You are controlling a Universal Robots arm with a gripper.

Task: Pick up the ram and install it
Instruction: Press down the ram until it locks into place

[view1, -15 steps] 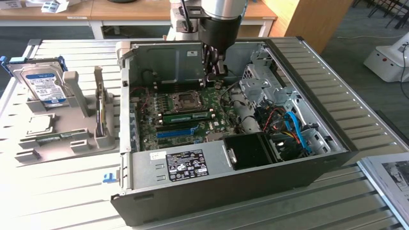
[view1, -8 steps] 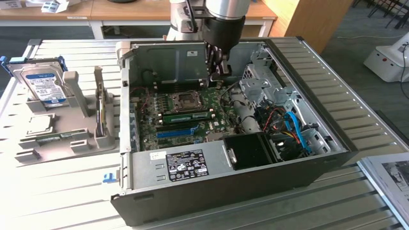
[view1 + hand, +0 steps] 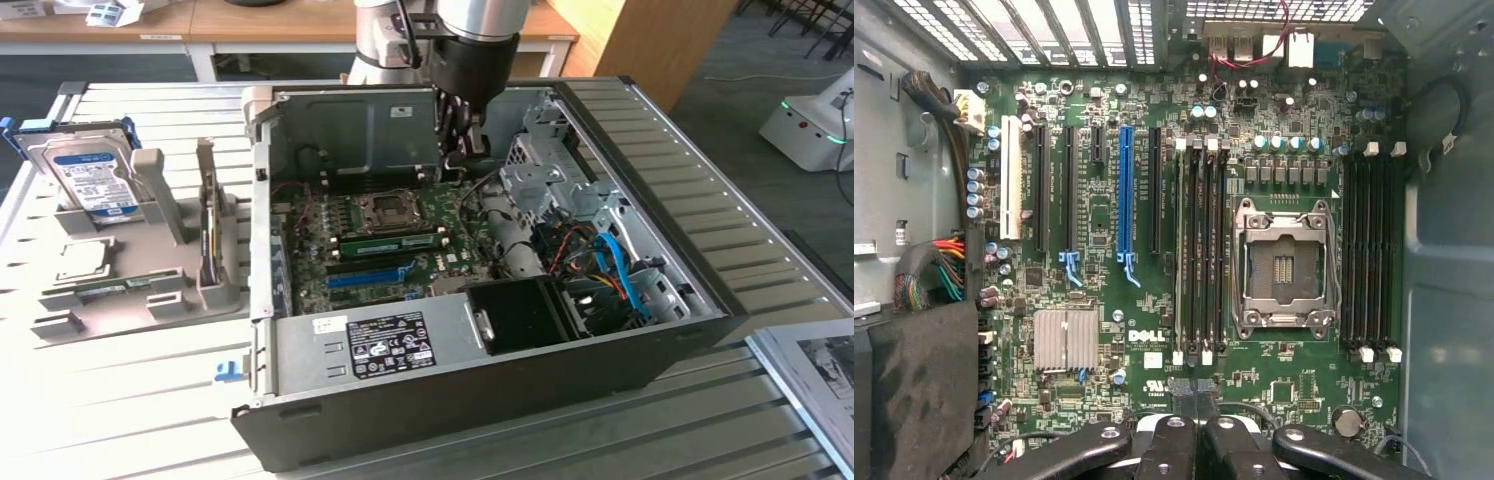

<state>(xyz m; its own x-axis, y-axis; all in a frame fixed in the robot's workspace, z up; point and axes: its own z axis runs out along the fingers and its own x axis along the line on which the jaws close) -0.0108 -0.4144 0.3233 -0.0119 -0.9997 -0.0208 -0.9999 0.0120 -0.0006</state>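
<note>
Wrist view shows your fingers [image 3: 1172, 445] pressed together with nothing between them, above the board's edge. You can read DELL [image 3: 1154, 338] in white near the heatsink [image 3: 1066, 340]. The ram [image 3: 390, 241] lies along a slot just beside the CPU socket [image 3: 387, 208]. Your gripper [image 3: 461, 160] hangs upright inside the case [image 3: 667, 250], with the drive cage [image 3: 541, 165] close on the exterior view's right and open board below.

Green motherboard [image 3: 1154, 330] around a silver CPU socket [image 3: 1284, 265], green ram [image 3: 387, 242] just beside the socket, one blue slot [image 3: 1125, 190] among black slots [image 3: 1040, 190] farther from it, ribbed silver heatsink [image 3: 1065, 340], black gripper [image 3: 1195, 410], black computer case [image 3: 534, 400], silver hard drive [image 3: 87, 175] labelled blue and white, well apart from the socket
</note>
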